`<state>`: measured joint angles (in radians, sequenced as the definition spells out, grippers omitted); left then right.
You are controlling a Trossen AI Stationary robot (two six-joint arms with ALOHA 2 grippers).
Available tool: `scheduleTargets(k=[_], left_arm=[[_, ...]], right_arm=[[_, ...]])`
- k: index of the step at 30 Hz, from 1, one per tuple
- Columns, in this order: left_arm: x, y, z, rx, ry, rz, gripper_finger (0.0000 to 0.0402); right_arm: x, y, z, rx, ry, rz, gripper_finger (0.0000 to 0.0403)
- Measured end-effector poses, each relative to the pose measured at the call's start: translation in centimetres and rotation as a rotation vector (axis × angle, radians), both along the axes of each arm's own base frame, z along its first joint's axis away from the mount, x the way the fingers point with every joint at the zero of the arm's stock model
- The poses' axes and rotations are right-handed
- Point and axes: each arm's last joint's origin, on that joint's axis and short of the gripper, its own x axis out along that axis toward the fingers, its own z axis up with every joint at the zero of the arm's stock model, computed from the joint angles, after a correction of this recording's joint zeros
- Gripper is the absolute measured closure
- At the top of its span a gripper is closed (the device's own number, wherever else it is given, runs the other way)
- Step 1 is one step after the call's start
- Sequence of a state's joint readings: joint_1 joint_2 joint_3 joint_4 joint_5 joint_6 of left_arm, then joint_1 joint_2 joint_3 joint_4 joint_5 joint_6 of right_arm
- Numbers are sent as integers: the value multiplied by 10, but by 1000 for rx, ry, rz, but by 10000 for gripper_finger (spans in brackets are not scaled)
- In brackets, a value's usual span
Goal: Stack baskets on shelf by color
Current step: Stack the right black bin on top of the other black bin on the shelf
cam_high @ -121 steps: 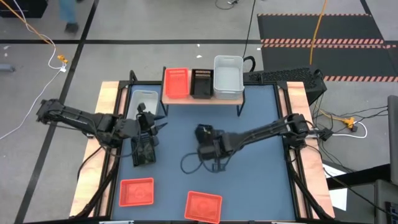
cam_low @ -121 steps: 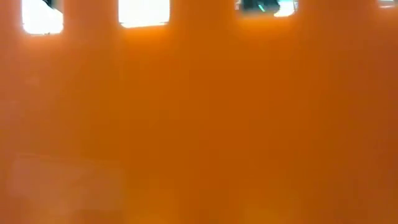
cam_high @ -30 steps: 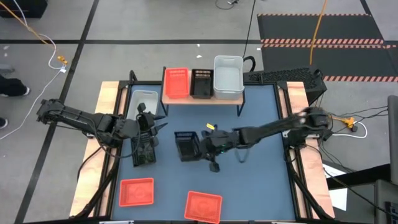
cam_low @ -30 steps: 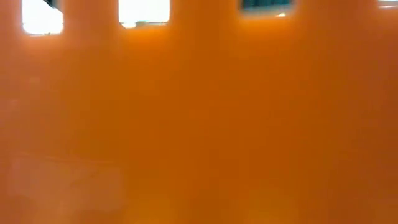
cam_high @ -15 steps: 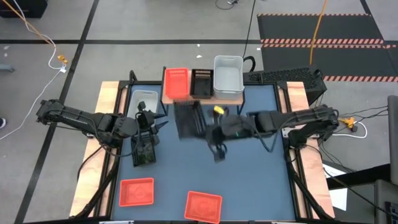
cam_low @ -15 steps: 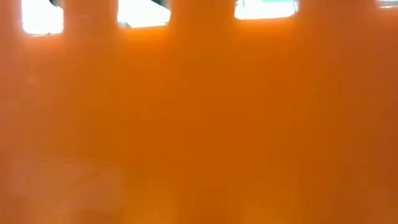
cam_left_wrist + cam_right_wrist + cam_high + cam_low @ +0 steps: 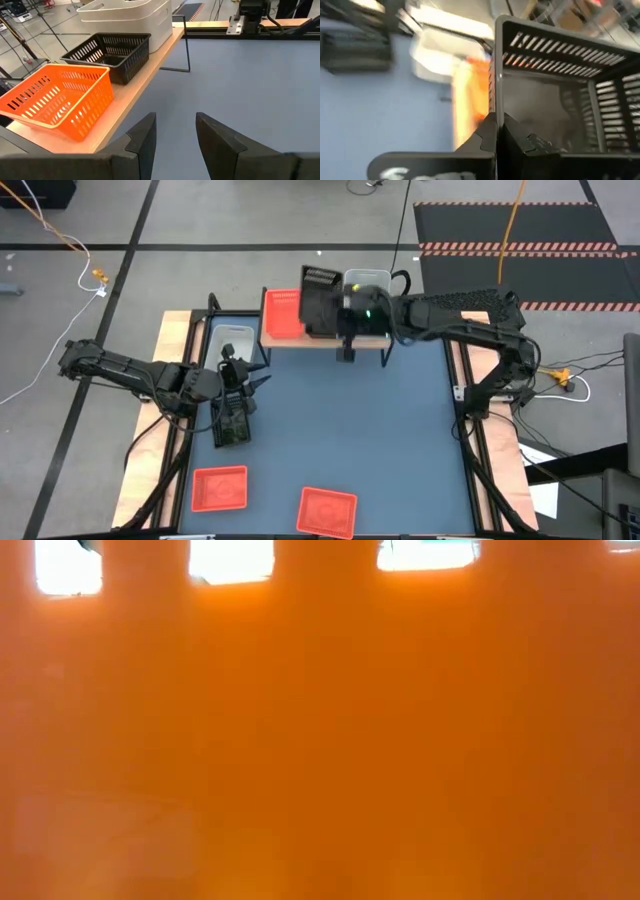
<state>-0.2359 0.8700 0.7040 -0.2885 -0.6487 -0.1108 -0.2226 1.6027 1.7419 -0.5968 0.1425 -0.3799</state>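
My right gripper [image 7: 341, 304] is shut on a black slatted basket [image 7: 318, 292] held up over the middle of the wooden shelf [image 7: 300, 340]. On the shelf stand a red-orange basket [image 7: 280, 315], a white basket [image 7: 368, 302] and, between them, a black basket [image 7: 111, 50] that the carried one hides in the high view. My left gripper [image 7: 245, 383] is open over the table's left part, holding nothing; its fingers [image 7: 142, 140] point right, across the bare table. Another black basket [image 7: 231, 423] sits on the table just near of it. My right gripper pinches a side wall [image 7: 496, 90] of the black basket at its rim, with one finger inside the basket and one outside. The basket is lifted clear of the table and hangs in the air above the shelf.
A white basket [image 7: 230, 340] sits on the table left of the shelf. Two red-orange baskets [image 7: 220, 488] [image 7: 327, 512] lie by the near edge. An orange basket wall [image 7: 320, 740] fills the low view. Blue table surface [image 7: 400, 440] lies bare in the middle and right.
My right gripper has carried the black basket from the middle of the table up and toward the far edge, so that it now hangs above the shelf. The basket has stayed in the shut fingers throughout.
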Motion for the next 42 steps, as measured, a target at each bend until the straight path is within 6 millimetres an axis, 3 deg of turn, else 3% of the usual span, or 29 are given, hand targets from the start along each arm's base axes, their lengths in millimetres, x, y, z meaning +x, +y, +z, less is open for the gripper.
scheduleTargets(k=[5, 11, 20, 30, 42], left_arm=[[0, 0, 0, 0, 0, 0, 261], [0, 0, 0, 0, 0, 0, 261], [0, 0, 0, 8, 3, -3, 261], [0, 0, 0, 18, 8, -7, 261], [0, 0, 0, 22, 8, -2, 261]], right_arm=[[-7, -30, -15, 41, 38, 51, 402], [-12, -49, -31, 69, 52, 82, 402], [-10, -55, -65, 91, 59, 71, 402], [-10, -55, -75, 72, 84, 85, 398], [-10, -57, -73, 35, 81, -14, 298]])
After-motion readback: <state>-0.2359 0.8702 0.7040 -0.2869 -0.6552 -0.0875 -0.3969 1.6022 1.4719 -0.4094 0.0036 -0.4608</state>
